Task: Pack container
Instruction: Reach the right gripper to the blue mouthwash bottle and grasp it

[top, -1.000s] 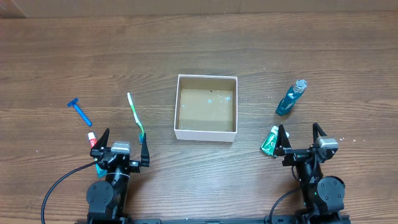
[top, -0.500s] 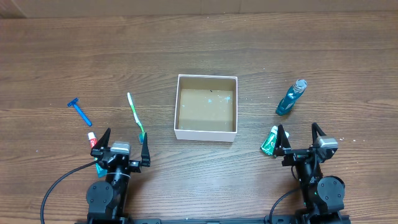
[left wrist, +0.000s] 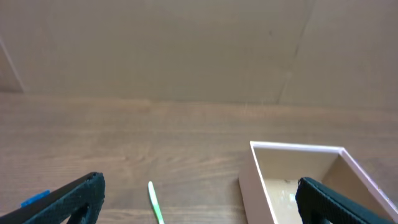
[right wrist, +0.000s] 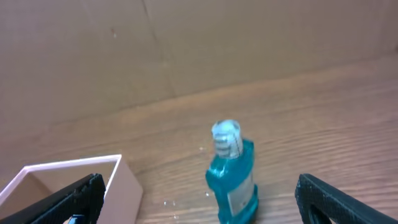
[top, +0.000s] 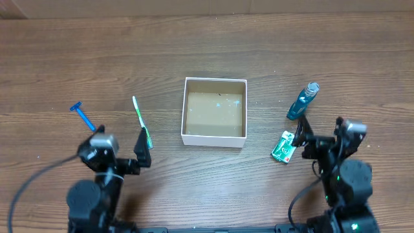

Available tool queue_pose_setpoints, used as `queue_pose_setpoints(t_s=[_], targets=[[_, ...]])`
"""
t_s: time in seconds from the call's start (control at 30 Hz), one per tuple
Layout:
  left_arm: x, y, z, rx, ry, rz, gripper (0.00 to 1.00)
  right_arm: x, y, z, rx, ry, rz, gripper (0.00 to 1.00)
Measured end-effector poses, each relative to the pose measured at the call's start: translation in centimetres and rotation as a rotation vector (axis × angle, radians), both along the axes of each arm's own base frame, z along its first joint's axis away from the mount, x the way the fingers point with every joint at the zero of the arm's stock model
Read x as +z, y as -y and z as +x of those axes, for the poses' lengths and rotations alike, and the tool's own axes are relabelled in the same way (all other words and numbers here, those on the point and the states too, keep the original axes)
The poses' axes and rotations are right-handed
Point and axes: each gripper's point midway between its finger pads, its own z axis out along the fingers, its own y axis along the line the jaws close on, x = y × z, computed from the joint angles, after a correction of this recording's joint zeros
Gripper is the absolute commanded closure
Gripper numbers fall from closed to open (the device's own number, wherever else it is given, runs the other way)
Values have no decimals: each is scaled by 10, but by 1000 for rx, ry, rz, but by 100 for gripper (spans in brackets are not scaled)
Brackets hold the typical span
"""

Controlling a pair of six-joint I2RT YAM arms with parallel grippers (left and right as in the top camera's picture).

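The container (top: pixel 213 140) is a square white box with a plain brown inside, at the table's middle, with nothing in it. It also shows in the left wrist view (left wrist: pixel 251 179) and the right wrist view (right wrist: pixel 127 180). A green and white toothbrush (top: pixel 141 121) lies left of it, also in the left wrist view (left wrist: pixel 154 202). A blue mouthwash bottle (top: pixel 303 102) stands to its right, also in the right wrist view (right wrist: pixel 231 177). A green packet (top: pixel 283 146) lies below the bottle. My left gripper (top: pixel 118 145) is open and empty below the toothbrush. My right gripper (top: pixel 321 133) is open and empty just below the bottle.
A blue razor (top: pixel 82 114) lies at the far left, and its edge shows in the left wrist view (left wrist: pixel 34 199). A cardboard wall (left wrist: pixel 186 50) stands behind the table's far edge.
Both arms have risen and moved forward from the near edge. The left arm now covers the small red and white tube. The right gripper has come closer to the bottle.
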Motion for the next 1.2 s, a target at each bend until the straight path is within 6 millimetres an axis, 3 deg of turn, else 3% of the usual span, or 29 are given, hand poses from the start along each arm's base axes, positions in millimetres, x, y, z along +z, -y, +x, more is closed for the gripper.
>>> queue_pose_setpoints(t_s=[0.23, 0.33, 0.5, 0.7, 0.87, 0.97, 1.07, 1.2], targets=[[16, 2, 33, 0, -318, 20, 0, 31, -6, 45, -11, -245, -44, 0], [18, 2, 38, 0, -483, 32, 0, 35, -7, 56, -9, -373, -66, 0], [31, 2, 38, -10, -679, 63, 0, 27, -16, 56, 37, -571, -73, 0], [50, 5, 42, -22, -675, 59, 0, 30, -24, 50, 66, -595, -28, 0], [50, 6, 41, -30, -681, 56, 0, 47, -13, 45, -38, -650, 87, 0], [50, 7, 41, -32, -682, 54, 0, 61, 1, 67, -109, -667, 128, 0], [48, 7, 41, -34, -690, 54, 0, 49, 13, 88, -167, -734, 153, 0], [45, 7, 40, -36, -706, 54, 0, -1, 30, 102, -234, -896, 213, 0]])
